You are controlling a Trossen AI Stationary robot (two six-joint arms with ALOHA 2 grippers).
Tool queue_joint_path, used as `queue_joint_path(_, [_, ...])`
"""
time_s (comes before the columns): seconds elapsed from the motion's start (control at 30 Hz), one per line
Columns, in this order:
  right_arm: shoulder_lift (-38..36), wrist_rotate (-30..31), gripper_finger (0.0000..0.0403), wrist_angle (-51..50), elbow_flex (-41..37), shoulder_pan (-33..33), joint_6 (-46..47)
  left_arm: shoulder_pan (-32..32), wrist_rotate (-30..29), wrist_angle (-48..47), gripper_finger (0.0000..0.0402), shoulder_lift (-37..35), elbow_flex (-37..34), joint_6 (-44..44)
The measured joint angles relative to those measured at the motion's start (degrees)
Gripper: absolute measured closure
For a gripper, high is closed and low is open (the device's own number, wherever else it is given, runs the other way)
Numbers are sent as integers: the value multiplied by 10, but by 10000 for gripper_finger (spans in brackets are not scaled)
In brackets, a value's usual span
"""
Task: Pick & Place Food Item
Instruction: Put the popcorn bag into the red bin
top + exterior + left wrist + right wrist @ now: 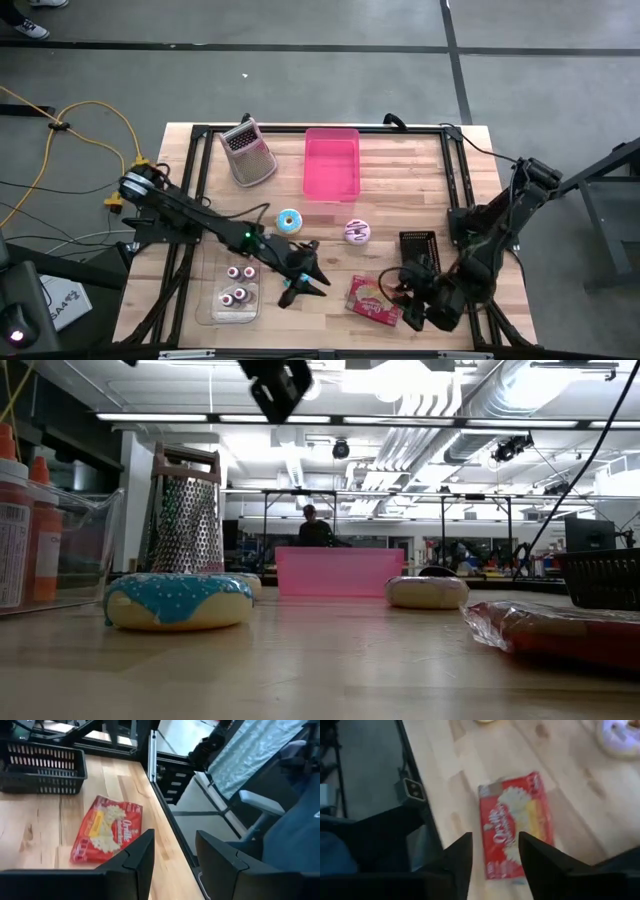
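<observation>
The red popcorn bag [374, 299] lies flat on the desk [400, 170] near its near edge, right of centre, with the right hand [412, 312] hovering just beside its right end, fingers spread and nothing between them. The left hand [303, 283] hangs above the desk a little to the left of the bag, pointing toward it, its fingers also apart and empty. Farther off lie a blue donut [289, 221], a pink-iced donut [357, 232], a pink bin [331, 163] and a black basket [418, 245].
</observation>
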Motion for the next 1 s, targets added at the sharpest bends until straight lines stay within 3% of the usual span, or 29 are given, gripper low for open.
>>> queue_joint_path(0.77, [107,5,395,0,0,84,206,12,7,-32,263,61,27,99])
queue_joint_path(1.0, [140,1,400,7,0,86,252,22,2,-36,263,89,27,113])
